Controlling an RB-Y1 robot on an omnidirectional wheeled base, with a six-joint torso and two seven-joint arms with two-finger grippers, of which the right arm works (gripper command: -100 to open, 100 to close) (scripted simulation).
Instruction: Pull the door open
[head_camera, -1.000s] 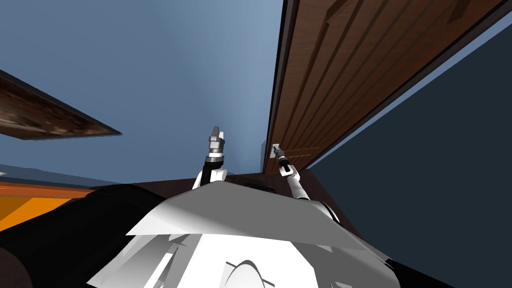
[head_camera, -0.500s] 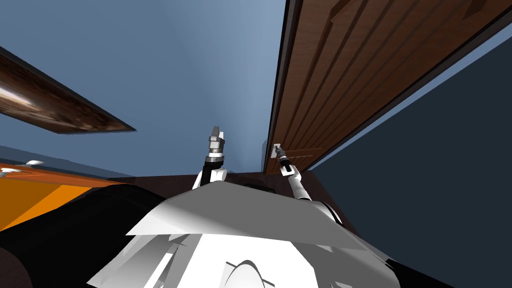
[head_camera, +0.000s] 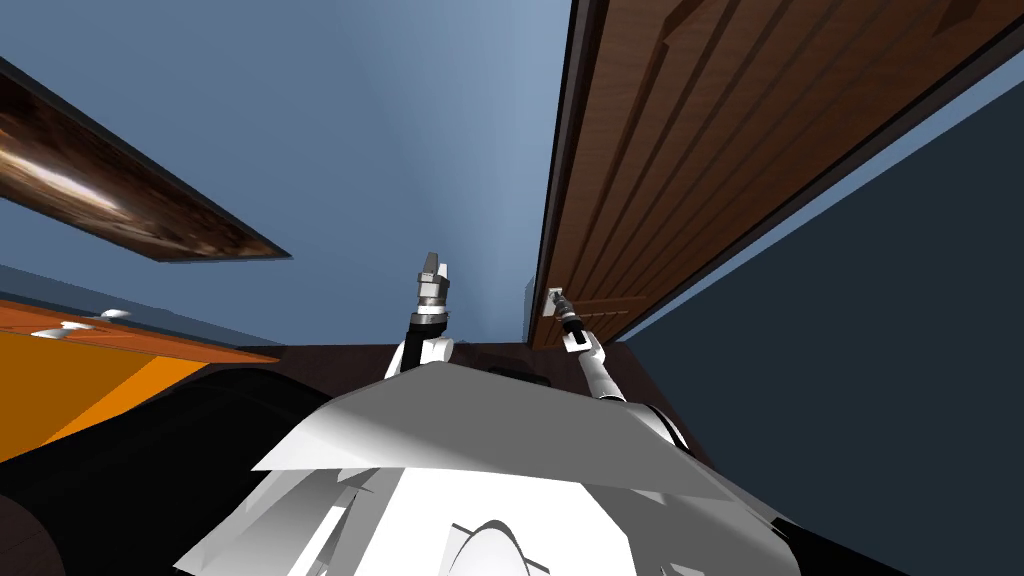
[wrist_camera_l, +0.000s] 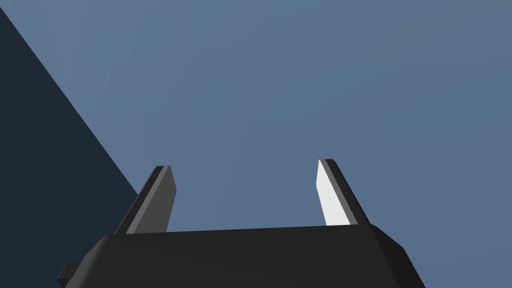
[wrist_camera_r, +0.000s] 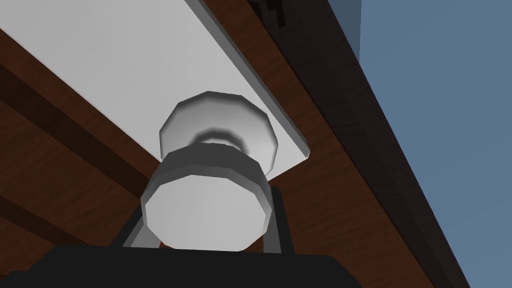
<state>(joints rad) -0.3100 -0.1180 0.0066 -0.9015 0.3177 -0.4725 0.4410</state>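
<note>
A brown panelled door (head_camera: 700, 150) rises at the upper right of the head view, with a dark frame edge (head_camera: 558, 170) on its left side. Its pale round knob (wrist_camera_r: 207, 210) sits on a white plate (wrist_camera_r: 125, 60). My right gripper (head_camera: 560, 303) reaches up to the knob (head_camera: 553, 297) and is shut on it, its fingers (wrist_camera_r: 276, 220) pressing the knob's sides in the right wrist view. My left gripper (head_camera: 432, 265) is raised in front of the blue wall, left of the door, and stands open (wrist_camera_l: 245, 175) with nothing between its fingers.
A dark brown framed panel (head_camera: 130, 200) hangs on the blue wall at the left. Below it lies an orange surface (head_camera: 80, 370) with small pale things on it. A darker blue wall (head_camera: 880, 350) stands to the right of the door.
My view has swung: the brown panel and the orange surface have come further in from the left, and the door's edge has shifted slightly right. Both arms keep their pose, right gripper still on the knob.
</note>
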